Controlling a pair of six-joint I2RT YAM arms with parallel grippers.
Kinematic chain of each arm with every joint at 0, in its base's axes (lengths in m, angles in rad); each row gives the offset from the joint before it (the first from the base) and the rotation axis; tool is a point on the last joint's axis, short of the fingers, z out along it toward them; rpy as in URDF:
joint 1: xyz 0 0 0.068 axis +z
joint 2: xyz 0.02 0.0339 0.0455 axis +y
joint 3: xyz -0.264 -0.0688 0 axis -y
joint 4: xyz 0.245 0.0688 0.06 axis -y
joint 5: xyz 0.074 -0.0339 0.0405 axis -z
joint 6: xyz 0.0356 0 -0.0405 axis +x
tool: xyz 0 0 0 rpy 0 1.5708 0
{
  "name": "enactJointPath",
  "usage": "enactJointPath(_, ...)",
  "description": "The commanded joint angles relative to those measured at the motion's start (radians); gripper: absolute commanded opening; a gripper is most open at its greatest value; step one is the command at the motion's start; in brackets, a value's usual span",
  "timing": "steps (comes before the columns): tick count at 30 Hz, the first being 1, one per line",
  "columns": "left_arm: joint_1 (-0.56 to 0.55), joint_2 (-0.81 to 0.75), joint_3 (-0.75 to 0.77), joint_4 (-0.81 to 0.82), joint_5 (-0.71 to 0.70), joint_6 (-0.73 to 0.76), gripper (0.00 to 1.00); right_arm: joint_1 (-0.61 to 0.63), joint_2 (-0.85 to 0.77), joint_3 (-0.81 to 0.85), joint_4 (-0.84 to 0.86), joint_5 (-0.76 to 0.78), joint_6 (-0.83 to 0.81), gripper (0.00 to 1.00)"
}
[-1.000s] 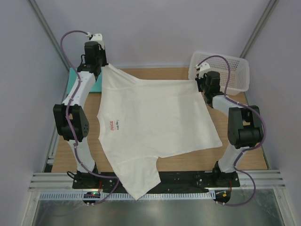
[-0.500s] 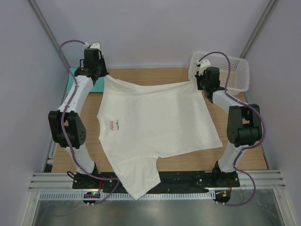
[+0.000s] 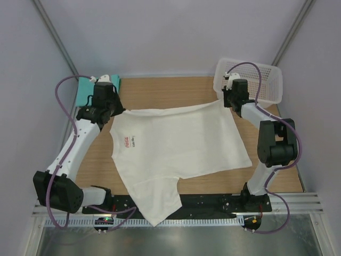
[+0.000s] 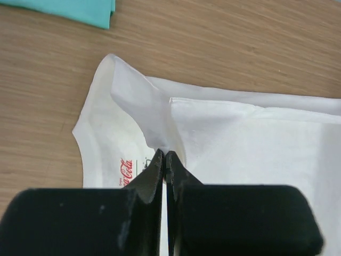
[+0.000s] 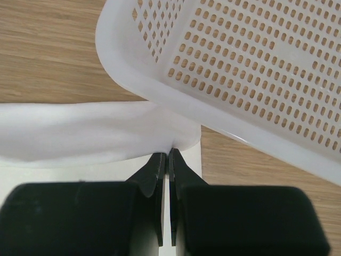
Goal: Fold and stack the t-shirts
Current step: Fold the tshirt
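Wooden table (image 3: 160, 90), pale walls (image 3: 170, 37), white t-shirt (image 3: 181, 144) spread, mesh basket (image 3: 273, 85)

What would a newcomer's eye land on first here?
A white cloth t-shirt with a small red print sprawls across the wooden table, spilling over its near edge. The left gripper and right gripper pinch its far edge, the right beside a white plastic mesh basket.

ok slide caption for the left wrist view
Left jaws pinch a fold of the white t-shirt, teal shirt beyond
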Motion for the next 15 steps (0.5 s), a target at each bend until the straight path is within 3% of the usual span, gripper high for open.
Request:
enactJointPath(1,-0.005,-0.078,-0.064,-0.051,-0.028,-0.086,0.0,0.001,-0.074,-0.003,-0.007,0.054,0.04,0.03)
enactJointPath(8,-0.007,-0.177,-0.162,-0.103,-0.008,-0.186,0.0,0.001,-0.06,0.023,-0.068,0.085,0.051,0.02)
enactJointPath(15,-0.007,-0.202,-0.188,-0.22,-0.077,-0.289,0.0,0.001,-0.081,-0.012,-0.111,0.114,0.058,0.02)
